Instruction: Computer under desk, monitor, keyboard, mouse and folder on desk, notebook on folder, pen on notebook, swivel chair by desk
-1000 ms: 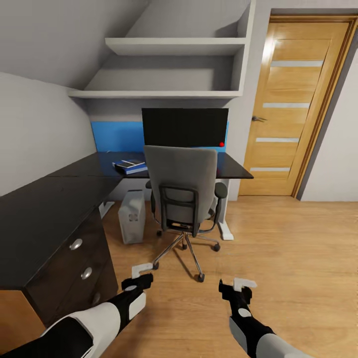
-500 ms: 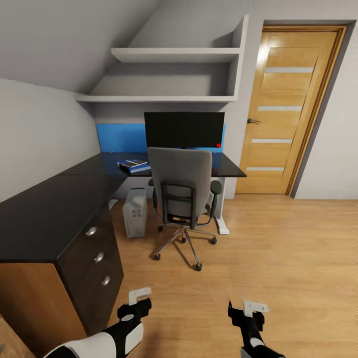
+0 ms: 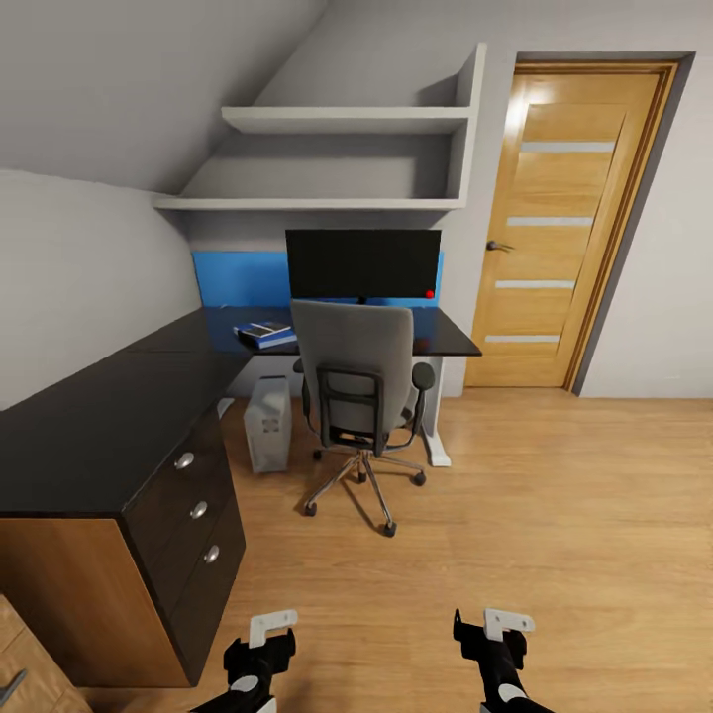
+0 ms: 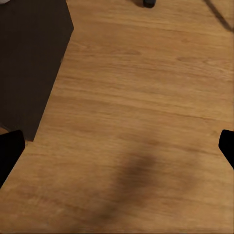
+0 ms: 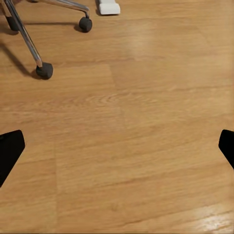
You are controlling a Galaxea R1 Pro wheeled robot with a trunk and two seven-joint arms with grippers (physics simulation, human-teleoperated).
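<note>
View backed away from desk (image 3: 99, 416); swivel chair (image 3: 356, 381) facing monitor (image 3: 362, 264); both claws spread wide, holding nothing.

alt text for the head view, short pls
A grey swivel chair sits pushed up to a black L-shaped desk holding a monitor and a blue folder, with a silver computer underneath. Both open grippers hover over wood floor.

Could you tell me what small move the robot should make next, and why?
Probably roll forward toward the swivel chair: it stands at the desk out of reach, and both the left gripper and right gripper hang open and empty over bare floor.
</note>
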